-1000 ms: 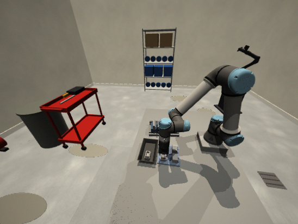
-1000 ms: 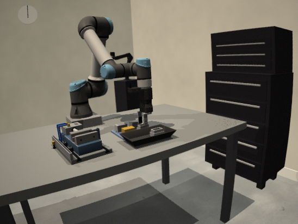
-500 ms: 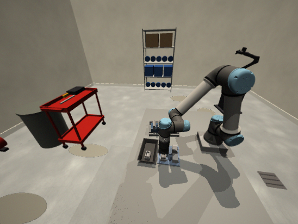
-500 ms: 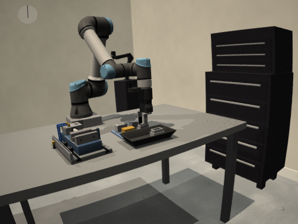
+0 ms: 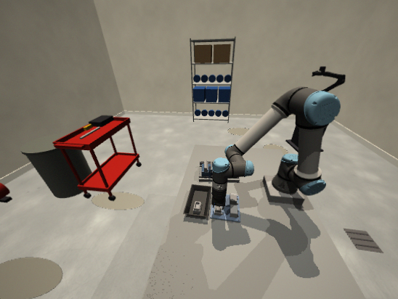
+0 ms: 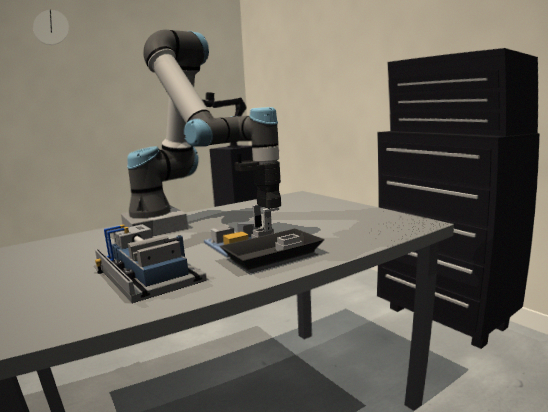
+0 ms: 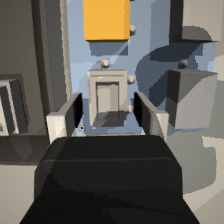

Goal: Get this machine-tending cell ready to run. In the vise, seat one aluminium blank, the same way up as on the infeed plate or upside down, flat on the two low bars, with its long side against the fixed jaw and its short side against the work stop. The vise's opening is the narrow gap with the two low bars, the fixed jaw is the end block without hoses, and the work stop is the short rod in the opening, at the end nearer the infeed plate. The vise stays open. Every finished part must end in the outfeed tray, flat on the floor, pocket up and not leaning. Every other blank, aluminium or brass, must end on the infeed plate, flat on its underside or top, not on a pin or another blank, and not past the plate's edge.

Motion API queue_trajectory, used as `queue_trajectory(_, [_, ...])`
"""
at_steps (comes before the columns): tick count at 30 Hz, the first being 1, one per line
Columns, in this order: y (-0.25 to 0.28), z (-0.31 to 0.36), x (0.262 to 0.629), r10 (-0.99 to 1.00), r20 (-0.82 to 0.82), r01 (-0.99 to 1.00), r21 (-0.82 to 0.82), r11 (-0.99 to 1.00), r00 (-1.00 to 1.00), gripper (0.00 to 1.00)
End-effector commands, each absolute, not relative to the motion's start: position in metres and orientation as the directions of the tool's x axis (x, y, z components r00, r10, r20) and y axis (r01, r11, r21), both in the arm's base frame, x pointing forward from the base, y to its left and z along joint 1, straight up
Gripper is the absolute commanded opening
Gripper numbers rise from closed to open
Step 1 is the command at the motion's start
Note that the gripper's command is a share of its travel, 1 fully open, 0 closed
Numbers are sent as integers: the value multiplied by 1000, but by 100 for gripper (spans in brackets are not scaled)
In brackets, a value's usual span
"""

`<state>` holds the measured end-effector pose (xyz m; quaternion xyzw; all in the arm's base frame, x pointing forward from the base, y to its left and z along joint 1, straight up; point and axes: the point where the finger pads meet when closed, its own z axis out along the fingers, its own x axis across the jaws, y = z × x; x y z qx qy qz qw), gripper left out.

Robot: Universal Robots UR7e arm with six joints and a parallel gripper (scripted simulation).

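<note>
One grey pocketed finished part (image 5: 197,207) is lying in the dark outfeed tray (image 5: 189,202), while the wide, empty end effector (image 7: 107,113) is straddling another (image 7: 107,95) on the blue infeed plate (image 7: 150,45), the vise (image 6: 150,255) awaiting its blank.

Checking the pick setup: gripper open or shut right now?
Open. In the wrist view the gripper has its fingers spread on either side of a grey pocketed part on the infeed plate, gripping nothing.
</note>
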<state>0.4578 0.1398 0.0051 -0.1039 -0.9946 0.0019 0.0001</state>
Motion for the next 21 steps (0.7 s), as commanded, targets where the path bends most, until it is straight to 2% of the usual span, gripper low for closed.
queue_trajectory(1, [140,5,458,207,-2,207,-3,978,-978,100])
queue_trajectory(21, [140,-1,458,207,-2,207,-3,978,-978,100])
